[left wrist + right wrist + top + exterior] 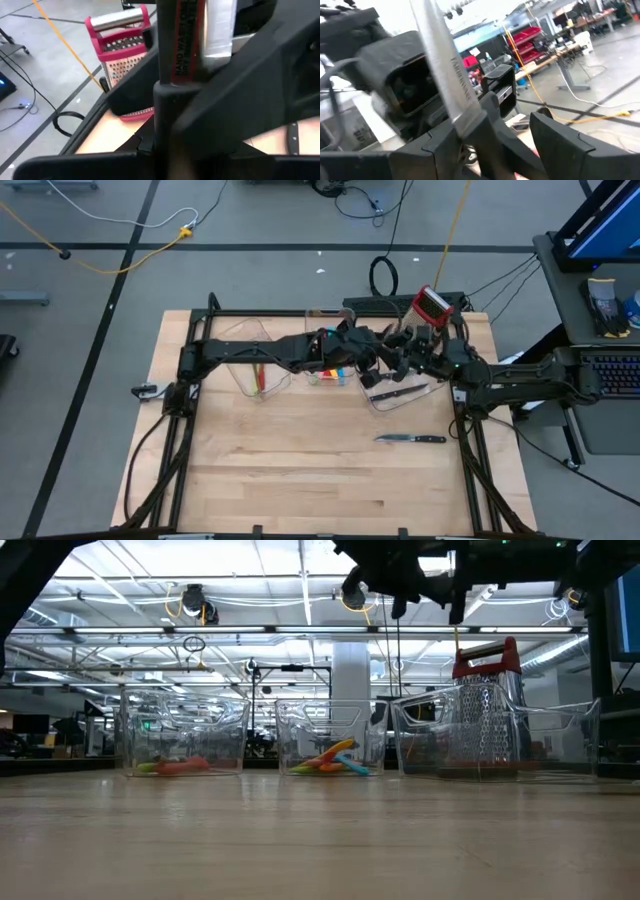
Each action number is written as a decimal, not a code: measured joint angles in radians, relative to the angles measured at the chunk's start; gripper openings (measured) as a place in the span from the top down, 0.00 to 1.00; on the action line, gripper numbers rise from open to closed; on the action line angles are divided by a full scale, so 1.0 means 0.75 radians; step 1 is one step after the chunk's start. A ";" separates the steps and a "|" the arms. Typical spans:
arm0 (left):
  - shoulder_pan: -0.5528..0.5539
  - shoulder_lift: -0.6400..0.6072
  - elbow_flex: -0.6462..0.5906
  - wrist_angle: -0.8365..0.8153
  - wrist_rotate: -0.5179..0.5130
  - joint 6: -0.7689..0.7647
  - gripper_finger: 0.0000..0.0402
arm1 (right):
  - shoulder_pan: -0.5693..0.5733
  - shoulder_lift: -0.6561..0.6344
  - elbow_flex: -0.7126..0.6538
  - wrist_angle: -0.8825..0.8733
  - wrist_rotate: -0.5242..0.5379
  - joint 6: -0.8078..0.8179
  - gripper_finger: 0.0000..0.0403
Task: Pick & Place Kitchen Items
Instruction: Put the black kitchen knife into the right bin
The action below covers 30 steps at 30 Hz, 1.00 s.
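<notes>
Both pincers meet high above the right-hand bin (400, 392), a knife (445, 75) between them. Left pincer (170, 110) clamped narrow on its black handle. Right pincer (510, 135) stands wide, fingers either side of the handle; cannot tell whether it touches.

Step, by my reading: handover or drop of the knife. Next calls for one pincer letting go cleanly over the bin below.

Count: three clear bins; three knives (one held, one in the bin below (392, 392), one loose on the surface (410, 439) nearer than both pincers); one grater (433, 304).
</notes>
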 joint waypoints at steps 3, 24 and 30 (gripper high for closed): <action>0.000 0.015 -0.001 -0.018 -0.006 0.003 0.79 | -0.001 0.038 0.009 -0.004 0.019 0.005 0.44; 0.037 0.015 -0.001 -0.071 -0.023 0.017 0.79 | -0.005 0.048 0.009 -0.034 0.110 0.025 0.64; 0.038 0.015 -0.001 -0.071 -0.025 0.014 0.79 | -0.005 0.048 0.009 -0.033 0.109 0.041 0.82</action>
